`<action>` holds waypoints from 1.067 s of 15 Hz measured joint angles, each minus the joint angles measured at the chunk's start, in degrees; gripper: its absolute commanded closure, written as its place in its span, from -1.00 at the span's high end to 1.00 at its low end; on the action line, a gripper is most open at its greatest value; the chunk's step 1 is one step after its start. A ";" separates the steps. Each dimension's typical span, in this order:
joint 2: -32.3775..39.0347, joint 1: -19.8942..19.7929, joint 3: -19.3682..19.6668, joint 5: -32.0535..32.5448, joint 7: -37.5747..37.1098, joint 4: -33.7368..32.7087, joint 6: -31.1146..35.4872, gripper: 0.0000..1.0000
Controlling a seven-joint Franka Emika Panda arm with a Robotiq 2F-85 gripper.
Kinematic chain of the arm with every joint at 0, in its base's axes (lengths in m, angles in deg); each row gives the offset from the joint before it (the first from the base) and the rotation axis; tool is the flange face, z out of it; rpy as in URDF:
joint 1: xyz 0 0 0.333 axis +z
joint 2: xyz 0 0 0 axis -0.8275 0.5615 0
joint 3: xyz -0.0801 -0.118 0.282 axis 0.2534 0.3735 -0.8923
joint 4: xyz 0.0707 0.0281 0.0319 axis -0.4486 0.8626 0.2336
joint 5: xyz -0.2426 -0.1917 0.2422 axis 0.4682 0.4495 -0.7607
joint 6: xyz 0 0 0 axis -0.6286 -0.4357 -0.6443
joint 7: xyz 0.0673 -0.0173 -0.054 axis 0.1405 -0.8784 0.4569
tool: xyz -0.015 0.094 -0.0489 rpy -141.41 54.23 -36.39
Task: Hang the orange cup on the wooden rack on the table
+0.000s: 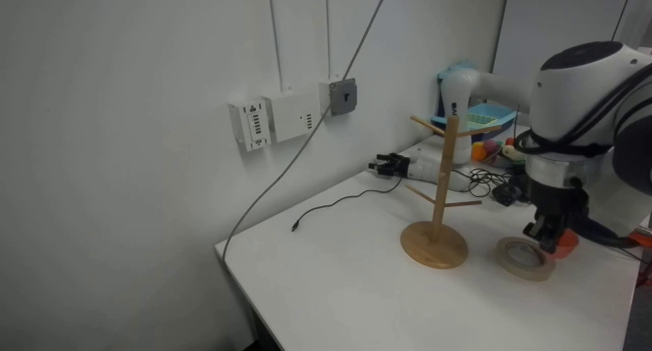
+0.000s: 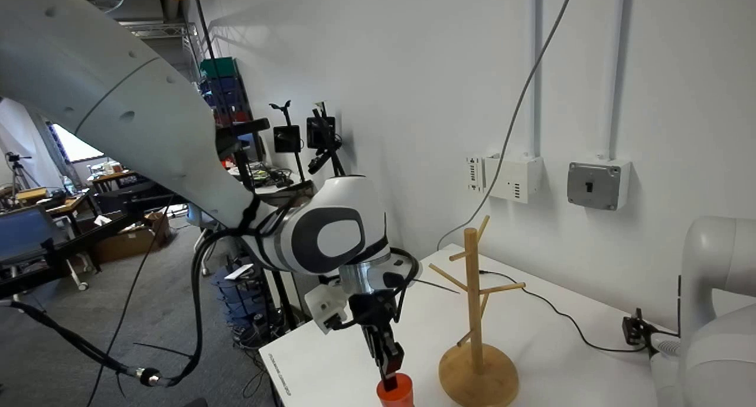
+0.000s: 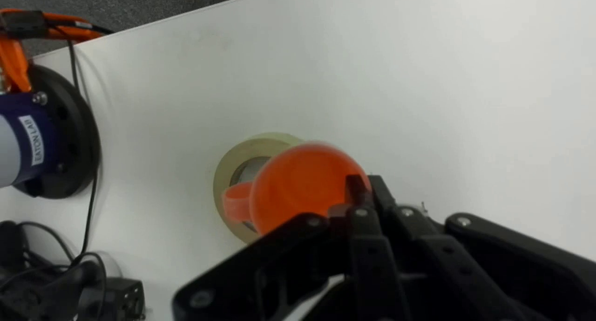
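tool [image 3: 369,189] above orange cup [image 3: 298,186], rim pinched, one fingertip [image 3: 355,186] inside

Bare tabletop [image 1: 331,285] leaves passage beside the wooden mug tree [image 1: 443,180], on its side away from the tape roll [image 1: 527,273]. The tree's angled pegs [image 2: 502,289] block closer passage at several heights. In an exterior view the roll lies flat between tree and orange cup [image 1: 566,244] — a low obstacle. A black cable [image 1: 332,205] lies between tree and wall [image 1: 127,162].
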 measured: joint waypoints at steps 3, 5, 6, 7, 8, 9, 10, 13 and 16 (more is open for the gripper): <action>-0.42 -0.43 -0.17 3.79 1.31 -2.21 -1.53 -0.98; -0.40 -0.62 -0.35 6.41 1.73 -3.36 -1.83 -0.98; -0.40 -0.64 -0.47 7.45 1.98 -3.77 -2.04 -0.98; -0.40 -0.65 -0.66 8.35 2.21 -4.14 -2.47 -0.98; -0.42 -0.65 -0.95 9.04 2.40 -4.46 -3.14 -0.98; -0.47 -0.65 -1.25 9.61 2.57 -4.75 -3.90 -0.98; -0.62 -0.65 -1.58 10.10 2.78 -4.97 -4.82 -0.98; -1.73 -0.65 -2.41 10.92 3.73 -5.33 -7.65 -0.98; -3.63 -0.66 -3.06 11.67 4.85 -5.39 -10.14 -0.98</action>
